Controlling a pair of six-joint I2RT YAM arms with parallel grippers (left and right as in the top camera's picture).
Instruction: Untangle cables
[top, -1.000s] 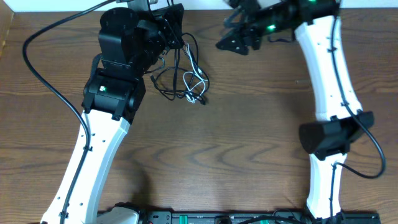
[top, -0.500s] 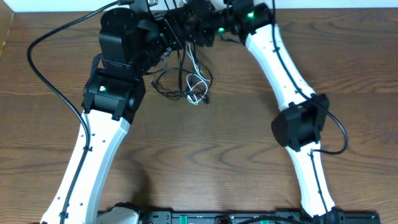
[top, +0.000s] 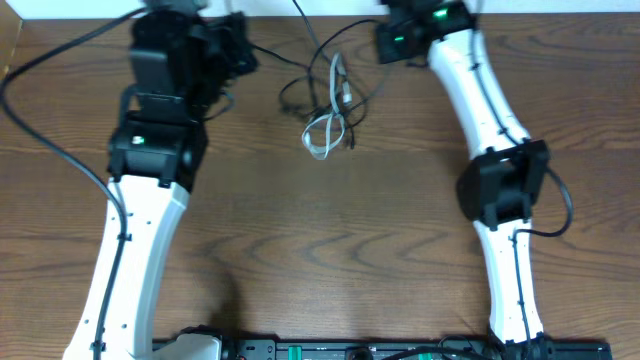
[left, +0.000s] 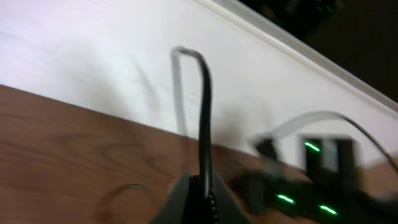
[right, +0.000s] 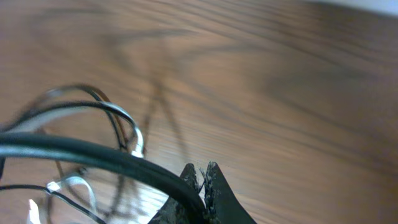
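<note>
Your cables (top: 328, 100), light, limp and likely to snag, sit at the far edge of the table (top: 300, 250), with left claw (left: 200, 190) and right claw (right: 202, 183) each pinched on a black one, so hold bare runs near plugs, not the knot.

Overhead cam: straight down on brown wood-grain surface (top: 330, 250). Left wrist cam: high, facing white back wall (left: 93, 56). Right wrist cam: close; shares thin black-and-white cables (right: 93, 158) w/ overhead.
</note>
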